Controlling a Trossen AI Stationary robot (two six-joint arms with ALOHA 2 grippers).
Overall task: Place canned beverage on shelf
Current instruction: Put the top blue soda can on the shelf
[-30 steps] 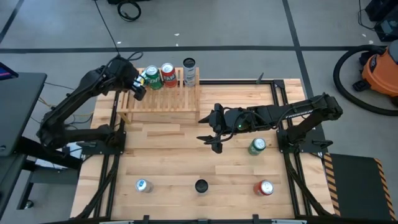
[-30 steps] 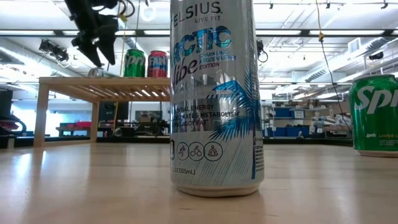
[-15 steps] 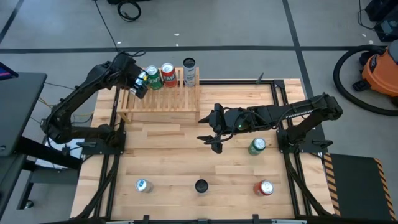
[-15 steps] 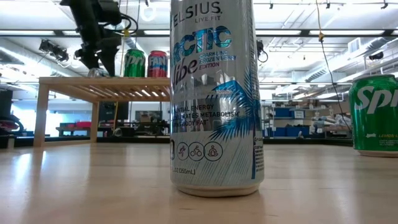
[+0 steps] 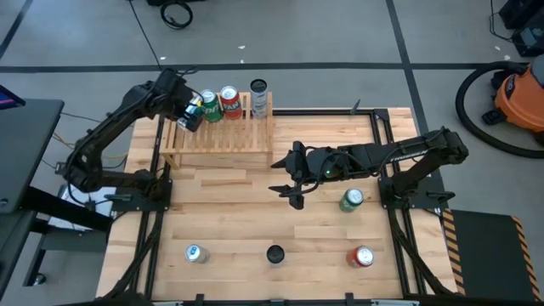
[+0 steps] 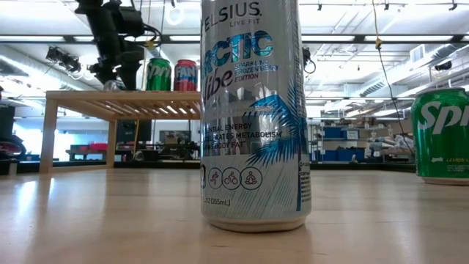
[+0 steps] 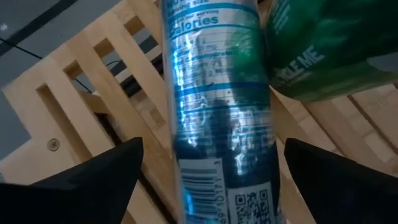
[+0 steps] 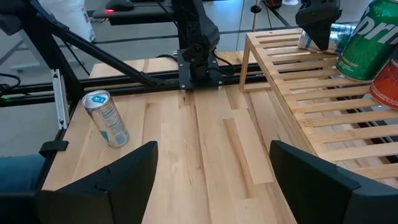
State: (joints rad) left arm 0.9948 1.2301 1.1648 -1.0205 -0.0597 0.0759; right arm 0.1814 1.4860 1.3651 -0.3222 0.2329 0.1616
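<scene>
The shelf (image 5: 223, 141), a low light-wood slatted rack, stands at the table's far left. A green can (image 5: 209, 106), a red can (image 5: 229, 101) and a dark-topped can (image 5: 258, 88) stand on it. Left of the green can a blue-and-silver can (image 7: 214, 106) lies on its side on the slats. My left gripper (image 5: 188, 112) hangs open over that can, slanting down. Its fingers (image 7: 102, 177) stand on either side of the can with a gap to it. My right gripper (image 5: 293, 189) hovers open over the table's middle with nothing between its fingers.
On the table stand a green can (image 5: 350, 200) at the right, a red can (image 5: 363, 257) at the near right, a dark-topped can (image 5: 274, 253) at the near middle and a silver-blue can (image 5: 195, 253) at the near left. Dark frame rails run along both sides.
My left gripper has gone down and toward the table's far edge, closing in on the blue-and-silver can on the shelf. It has stayed open. The cans have kept their places.
</scene>
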